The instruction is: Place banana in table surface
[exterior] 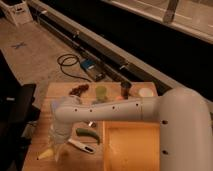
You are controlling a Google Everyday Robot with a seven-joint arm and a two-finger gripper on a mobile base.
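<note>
One gripper (56, 148), lower left of the frame, opens over the banana (46, 154); its long axis slants down-left, just above the table surface (55, 95).

On the table surface (60, 92), the gripper (56, 149) hangs over the near left corner with the banana (45, 154) at its tip, the pod (87, 133) and the tool (81, 146) just right of it, the tub (131, 147) farther right, and cups (101, 92) along the far edge.
</note>
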